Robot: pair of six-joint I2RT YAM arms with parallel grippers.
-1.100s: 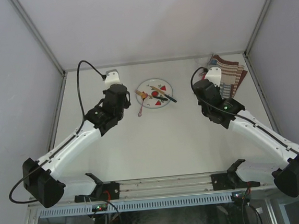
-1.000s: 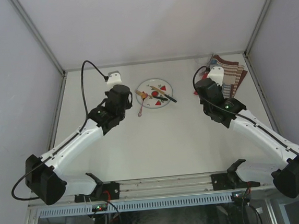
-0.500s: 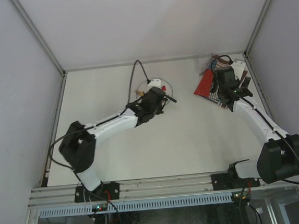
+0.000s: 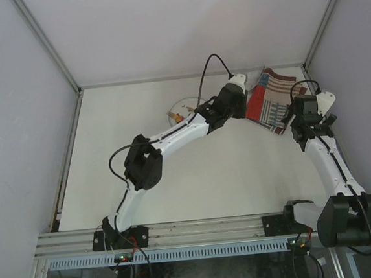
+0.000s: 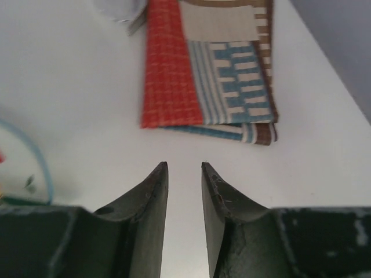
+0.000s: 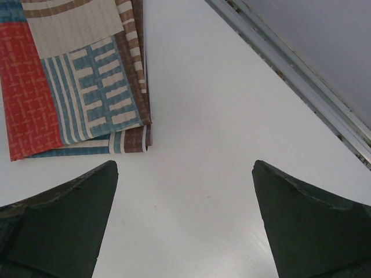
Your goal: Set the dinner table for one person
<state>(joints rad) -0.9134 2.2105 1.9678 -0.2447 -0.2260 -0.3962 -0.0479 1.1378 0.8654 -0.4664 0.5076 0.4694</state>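
On the off-white dinner table (image 4: 195,177), a folded red, blue and brown striped placemat (image 4: 270,100) lies flat at the back right. My left gripper (image 4: 242,105) reaches across to its left edge. In the left wrist view the placemat (image 5: 208,63) lies just ahead of the left gripper (image 5: 184,165), whose jaws stand narrowly open with only tabletop between them. My right gripper (image 4: 303,121) hovers right of the placemat's near corner (image 6: 130,139). It is wide open (image 6: 184,164) over bare table. The left arm partly hides a patterned plate (image 4: 181,105).
An aluminium rail (image 6: 301,87) and the grey side wall run close to the right of my right gripper. The plate's rim (image 5: 40,168) shows left of the left fingers. A pale object (image 5: 119,8) sits at the placemat's far left corner.
Both arms swung to the back right. The left reached past the plate to the placemat. Both grippers opened. The placemat still lies about where it was, with its red panel showing.
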